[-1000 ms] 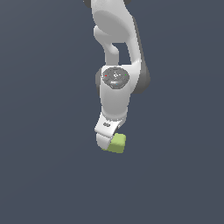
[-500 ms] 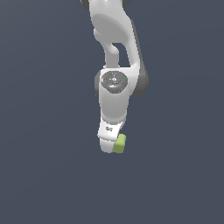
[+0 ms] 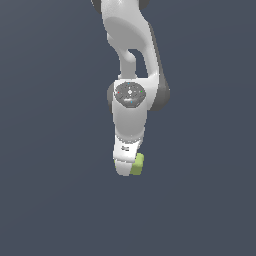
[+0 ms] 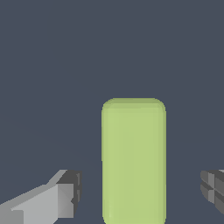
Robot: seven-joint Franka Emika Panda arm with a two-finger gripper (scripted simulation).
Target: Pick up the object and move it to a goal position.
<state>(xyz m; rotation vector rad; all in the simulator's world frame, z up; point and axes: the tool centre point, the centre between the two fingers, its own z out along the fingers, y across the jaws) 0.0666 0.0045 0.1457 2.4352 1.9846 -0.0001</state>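
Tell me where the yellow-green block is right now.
In the exterior view the yellow-green block sits low and central, beside the end effector on that view's right. The wrist view shows it between the open fingers, touching neither.

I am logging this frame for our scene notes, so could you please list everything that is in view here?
block: one, yellow-green, lying between the two fingers with a gap on each side; in the exterior view it peeks out at the gripper's right edge.
surface: one, plain dark grey-blue, filling the background of both views.
arm: one, white with dark joints, reaching down from the top of the exterior view.
gripper: one, white body with grey fingers, open around the block, neither pad touching it.
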